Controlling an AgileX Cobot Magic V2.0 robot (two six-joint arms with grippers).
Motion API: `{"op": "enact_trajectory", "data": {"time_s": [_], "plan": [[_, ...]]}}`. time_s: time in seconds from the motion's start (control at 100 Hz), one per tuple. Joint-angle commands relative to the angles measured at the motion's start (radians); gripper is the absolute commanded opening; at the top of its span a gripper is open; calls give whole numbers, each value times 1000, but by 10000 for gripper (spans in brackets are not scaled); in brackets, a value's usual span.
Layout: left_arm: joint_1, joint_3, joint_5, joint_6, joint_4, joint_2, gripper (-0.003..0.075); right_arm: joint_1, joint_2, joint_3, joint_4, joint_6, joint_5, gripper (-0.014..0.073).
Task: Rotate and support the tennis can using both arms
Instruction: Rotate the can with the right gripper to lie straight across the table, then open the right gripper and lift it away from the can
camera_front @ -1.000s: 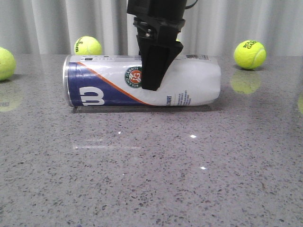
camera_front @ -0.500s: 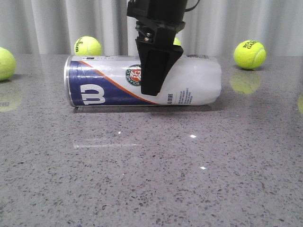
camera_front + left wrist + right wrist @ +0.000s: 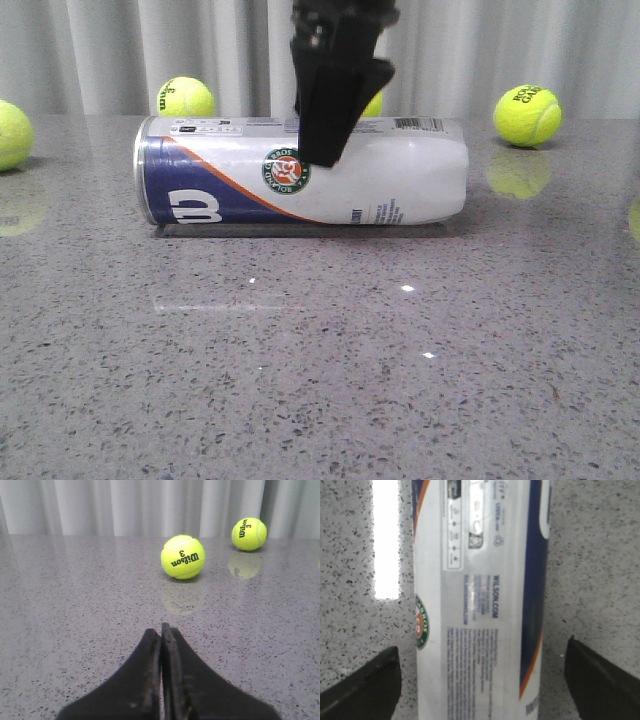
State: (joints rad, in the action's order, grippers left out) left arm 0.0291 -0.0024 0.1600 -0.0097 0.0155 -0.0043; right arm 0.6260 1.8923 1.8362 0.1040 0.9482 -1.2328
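Note:
The tennis can (image 3: 300, 170) lies on its side on the grey table, metal rim to the left, navy section and round badge facing the front camera. My right gripper (image 3: 322, 150) hangs over the can's middle, its black fingers astride the upper part of the can. In the right wrist view the can (image 3: 480, 605) runs between the two fingers (image 3: 360, 687), with a gap of table on each side; the right gripper (image 3: 480, 685) is open. My left gripper (image 3: 161, 632) is shut and empty, low over bare table. It does not show in the front view.
Tennis balls lie at the back: one at the left (image 3: 185, 97), one at the far left edge (image 3: 10, 133), one at the right (image 3: 527, 114). Two balls (image 3: 183, 556) (image 3: 249, 533) lie ahead of the left gripper. A curtain hangs behind the table.
My right gripper has risen; its fingertip now ends at the can's upper part and the badge is uncovered. The can has rolled slightly and lies on the table.

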Motion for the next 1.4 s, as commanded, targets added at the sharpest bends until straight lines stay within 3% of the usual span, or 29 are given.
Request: {"op": "enact_trajectory", "data": {"time_s": [0.0,0.09,0.2,0.43,0.62,1.05,1.39], "plan": [[2,47,-72,-8,-3,-39,-21,1,-99,27,-6,-7,-10,649],[2,47,-72,-8,-3,-39,-21,1,-134,27,-40,-86,-10,631],[2,47,-72,-8,-3,-39,-21,-1,-168,27,-104,-337,-14,543],[2,47,-72,-8,-3,-39,-20,-21,-228,19,-277,-984,-49,158],[2,47,-72,-8,-3,-39,-21,-67,-296,-46,-308,-1237,-55,-9],[2,47,-72,-8,-3,-39,-21,-250,-569,-397,-293,-1279,77,-25],[2,47,-72,-8,-3,-39,-21,-551,-827,-701,-115,-1089,291,-66]]}}
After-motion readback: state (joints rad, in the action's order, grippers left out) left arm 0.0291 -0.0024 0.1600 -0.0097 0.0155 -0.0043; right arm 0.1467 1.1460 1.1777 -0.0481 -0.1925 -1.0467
